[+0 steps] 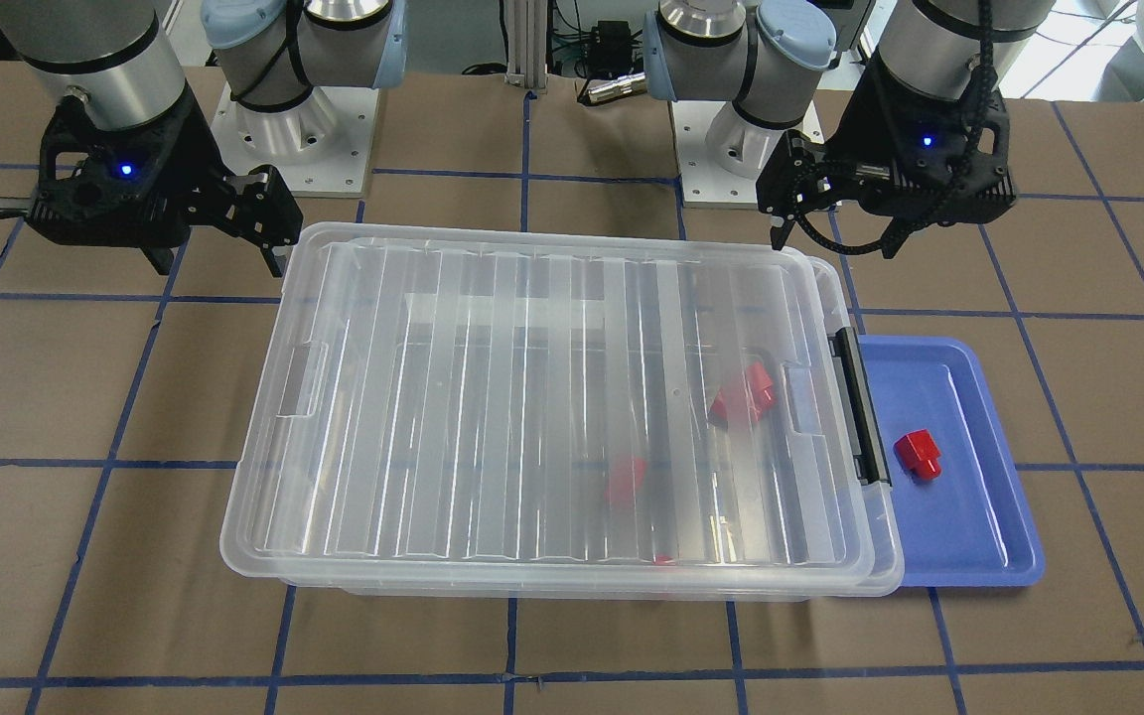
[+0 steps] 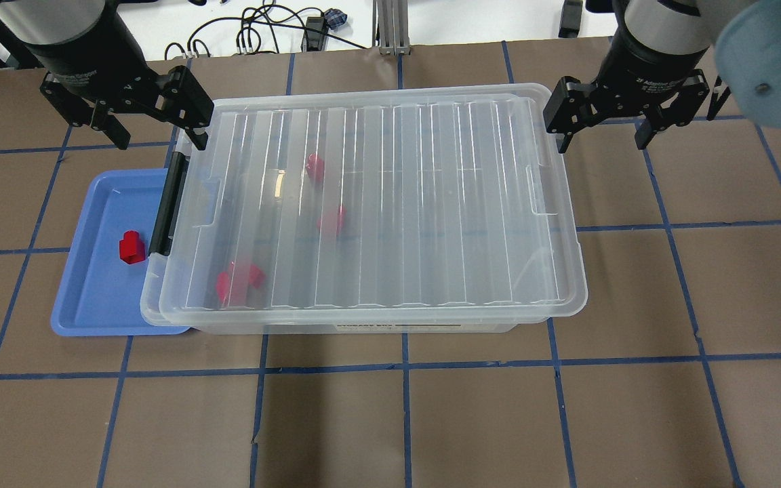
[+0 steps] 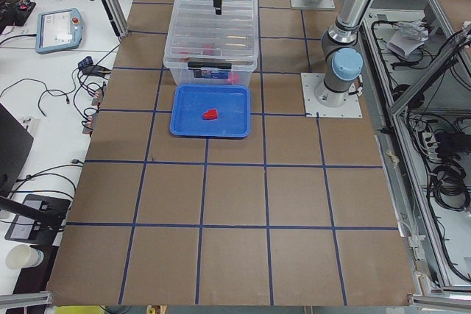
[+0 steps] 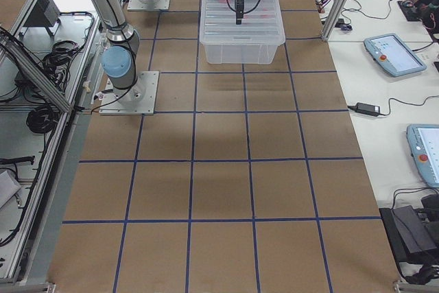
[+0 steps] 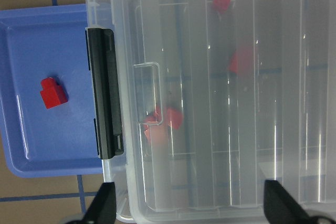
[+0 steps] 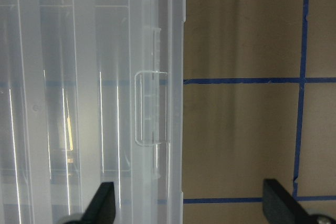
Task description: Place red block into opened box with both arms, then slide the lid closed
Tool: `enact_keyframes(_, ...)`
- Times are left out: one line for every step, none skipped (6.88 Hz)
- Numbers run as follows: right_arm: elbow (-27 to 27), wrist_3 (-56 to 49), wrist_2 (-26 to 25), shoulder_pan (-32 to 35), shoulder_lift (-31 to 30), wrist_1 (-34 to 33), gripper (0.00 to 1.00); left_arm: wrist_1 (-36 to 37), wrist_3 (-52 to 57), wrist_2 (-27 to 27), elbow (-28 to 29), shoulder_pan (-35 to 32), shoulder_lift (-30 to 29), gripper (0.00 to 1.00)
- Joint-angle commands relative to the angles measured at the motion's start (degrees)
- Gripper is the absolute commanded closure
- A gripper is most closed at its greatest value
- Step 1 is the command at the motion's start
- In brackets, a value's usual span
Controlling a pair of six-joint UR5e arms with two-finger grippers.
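Observation:
One red block [image 2: 131,247] lies on the blue tray [image 2: 85,298], also seen in the left wrist view [image 5: 52,93]. Three more red blocks [image 2: 238,281] show blurred through the ribbed clear lid [image 2: 431,203]. The lid lies on the box [image 2: 363,329] and covers nearly all of it, shifted slightly away from the black bar [image 2: 167,203]. My left gripper [image 2: 158,139] hangs open over the box corner by the black bar, holding nothing. My right gripper [image 2: 601,144] hangs open beside the opposite corner, also empty.
The blue tray is tucked against the box's black-bar end, partly under its rim. Brown table surface with blue tape lines [image 2: 404,366] surrounds the box. Both arm bases [image 1: 284,129] stand behind the box. Cables [image 2: 262,34] lie beyond the table edge.

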Motion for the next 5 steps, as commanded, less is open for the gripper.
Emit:
enact_keyframes(1.8, -0.4, 0.0, 0.1, 3.2, -2.6, 0.0, 0.0, 0.1, 0.0, 0.0, 0.0, 0.0, 0.0)
enact_keyframes(4.6, -0.6, 0.0, 0.1, 6.4, -11.0, 0.0, 0.0, 0.1, 0.0, 0.0, 0.0, -0.1, 0.0)
enact_keyframes(7.6, -0.6, 0.0, 0.1, 8.3, -15.5, 0.0, 0.0, 0.2, 0.0, 0.0, 0.1, 0.0, 0.0)
enact_keyframes(10.2, -0.6, -0.7, 0.0, 8.7, -17.0, 0.0, 0.1, 0.2, 0.1, 0.2, 0.0, -0.6, 0.0)
enact_keyframes(10.5, -0.7, -3.5, 0.0, 9.0, -18.3, 0.0, -0.7, 0.3, 0.2, 0.0, 0.2, 0.0, 0.0)
